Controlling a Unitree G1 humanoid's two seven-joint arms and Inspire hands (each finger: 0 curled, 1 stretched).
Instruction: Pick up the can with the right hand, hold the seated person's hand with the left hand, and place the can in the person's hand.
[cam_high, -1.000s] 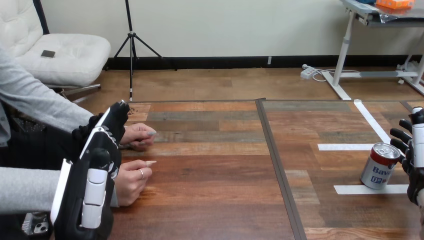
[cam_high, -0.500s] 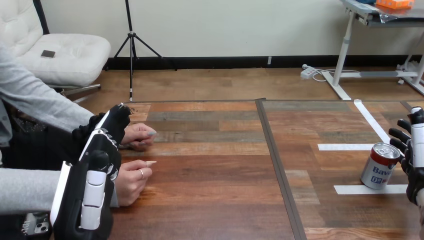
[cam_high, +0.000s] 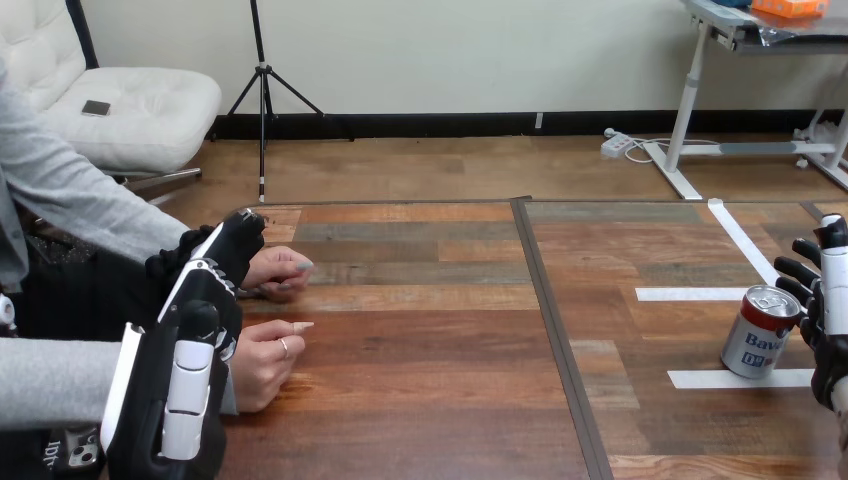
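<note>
My right hand (cam_high: 825, 320) is open just beside the can (cam_high: 760, 332), staged to wrap it; left hand (cam_high: 200, 300) at the person's farther hand (cam_high: 285, 268), grip can't tell.

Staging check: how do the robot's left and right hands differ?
Left hand is by the person's hands at the table's left; right hand is beside the upright can at its right. Left hand shows its white-shelled back; right hand shows open fingers. Neither holds the can.

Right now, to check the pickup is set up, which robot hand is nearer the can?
Right. The right hand sits just beside the can at the right side of the table; the left hand is far across it, by the person's hands.
</note>
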